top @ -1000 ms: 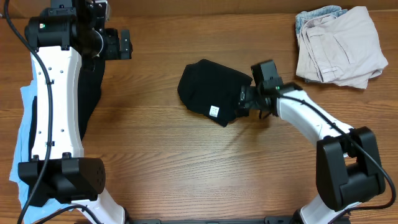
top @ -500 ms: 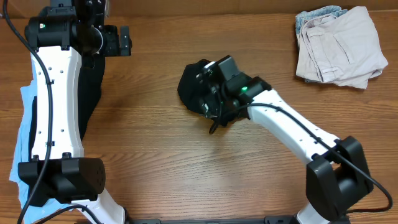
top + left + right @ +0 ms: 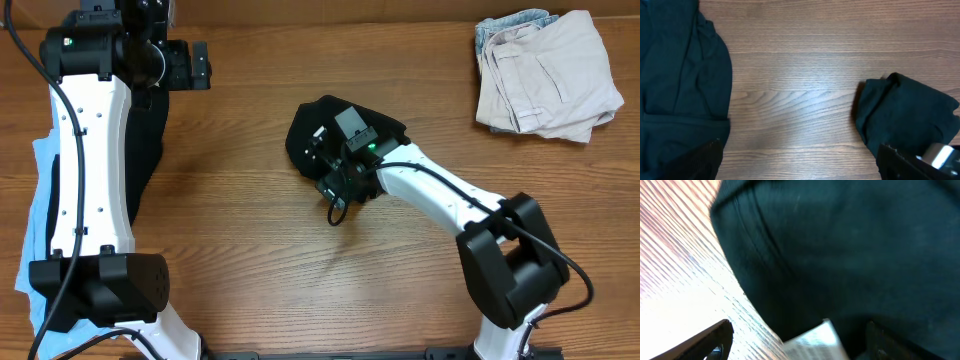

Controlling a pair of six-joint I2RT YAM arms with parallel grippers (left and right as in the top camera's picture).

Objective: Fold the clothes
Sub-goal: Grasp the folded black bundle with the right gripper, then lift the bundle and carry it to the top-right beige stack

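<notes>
A black short-sleeved garment (image 3: 340,125) lies bundled at the table's middle; it also shows in the left wrist view (image 3: 905,112). My right gripper (image 3: 332,175) is down at its front edge, open. In the right wrist view (image 3: 800,332) one finger is over bare wood and the other over the black fabric (image 3: 840,245), with the white label (image 3: 815,339) between them. My left gripper (image 3: 198,66) is open and empty at the far left (image 3: 800,152). Another black garment (image 3: 152,140) and a light blue one (image 3: 40,200) lie under the left arm.
A pile of beige clothes (image 3: 550,70) with a bluish piece under it lies at the back right corner. The loose black garment fills the left of the left wrist view (image 3: 680,75). Bare wood (image 3: 250,260) lies between the two black garments and along the front.
My right arm has swung from the bundle's right side across it to its front left edge, turning the wrist. The bundle shifted little. The left arm has not moved.
</notes>
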